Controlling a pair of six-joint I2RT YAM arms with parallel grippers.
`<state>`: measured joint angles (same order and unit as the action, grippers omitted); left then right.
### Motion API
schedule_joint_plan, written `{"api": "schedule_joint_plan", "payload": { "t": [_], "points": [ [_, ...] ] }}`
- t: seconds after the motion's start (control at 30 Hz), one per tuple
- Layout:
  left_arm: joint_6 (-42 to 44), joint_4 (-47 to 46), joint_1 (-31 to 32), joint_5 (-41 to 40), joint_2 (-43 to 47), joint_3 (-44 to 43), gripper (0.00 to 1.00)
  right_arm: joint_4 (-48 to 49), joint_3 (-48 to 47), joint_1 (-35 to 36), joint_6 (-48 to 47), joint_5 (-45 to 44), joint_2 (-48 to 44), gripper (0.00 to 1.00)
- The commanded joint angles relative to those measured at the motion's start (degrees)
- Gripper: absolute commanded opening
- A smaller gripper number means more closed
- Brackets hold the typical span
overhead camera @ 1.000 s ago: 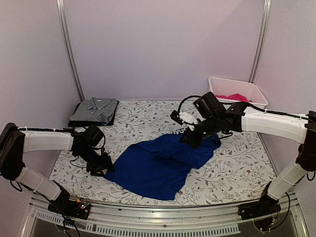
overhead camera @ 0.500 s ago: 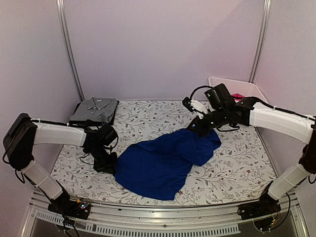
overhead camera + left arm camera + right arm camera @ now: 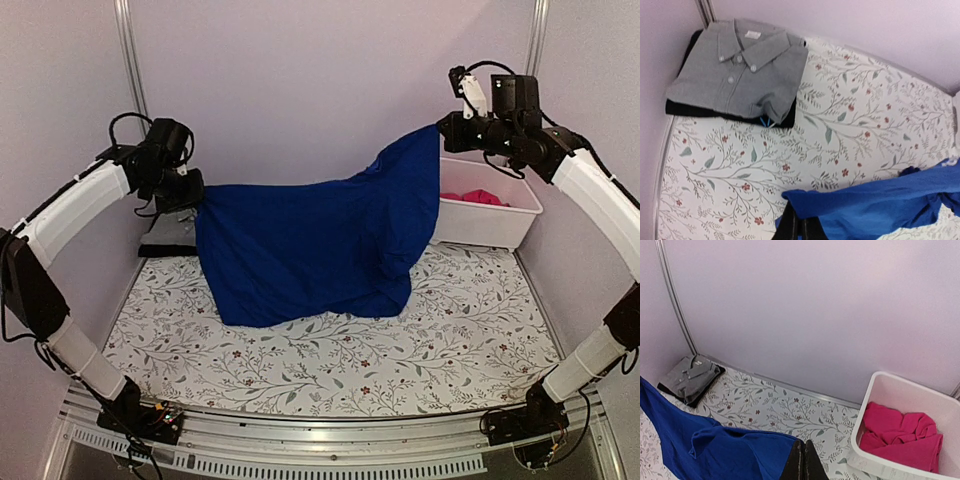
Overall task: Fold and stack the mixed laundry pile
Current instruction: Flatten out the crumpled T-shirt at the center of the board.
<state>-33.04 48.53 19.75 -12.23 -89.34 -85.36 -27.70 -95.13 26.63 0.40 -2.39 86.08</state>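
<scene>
The royal-blue garment (image 3: 320, 240) is held stretched in the air between both arms, with its lower edge touching the floral table covering (image 3: 330, 360). The grey shirt (image 3: 742, 70), mostly hidden behind it from above, is shown best in the left wrist view. The pink garment (image 3: 902, 435) in the white bin (image 3: 875, 385) is clearest from the right wrist. The left gripper (image 3: 197, 190) and right gripper (image 3: 440, 130) are pinched tight on the blue cloth's upper corners.
</scene>
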Motion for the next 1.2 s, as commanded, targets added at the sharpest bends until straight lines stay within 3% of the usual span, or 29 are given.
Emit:
{"api": "schedule_joint_plan", "payload": {
  "t": [0.0, 0.1, 0.27, 0.43, 0.6, 0.83, 1.17],
  "points": [
    [13.3, 1.8, -0.8, -2.9, -2.0, -12.6, 0.00, 3.2, -10.9, -0.3, -3.6, -5.0, 0.0, 0.00],
    [16.8, 1.8, -0.8, -3.8, -3.2, -20.4, 0.00, 4.1, -17.4, -0.3, -6.3, -5.8, 1.4, 0.00],
    [19.6, -0.7, -0.7, -3.9, -0.9, -26.5, 0.00, 5.3, -23.8, -0.3, -8.3, -6.2, 1.2, 0.00],
    [21.7, -8.2, -0.1, 1.4, 7.1, -25.2, 0.00, 6.0, -23.2, -0.3, -8.6, -2.4, -4.0, 0.00],
    [23.8, -9.5, 2.5, 6.0, 12.7, -25.4, 0.00, 4.6, -23.4, 0.2, -9.3, -0.7, -9.3, 0.00],
    [25.9, -13.8, 8.0, 11.8, 21.6, -22.7, 0.00, 5.1, -23.6, 1.3, -5.6, 9.2, -14.7, 0.00],
    [21.6, -17.1, 8.7, 23.1, 28.3, -23.4, 0.00, 9.9, -25.4, 1.3, 0.8, 17.9, -20.7, 0.00]
  ]
}}
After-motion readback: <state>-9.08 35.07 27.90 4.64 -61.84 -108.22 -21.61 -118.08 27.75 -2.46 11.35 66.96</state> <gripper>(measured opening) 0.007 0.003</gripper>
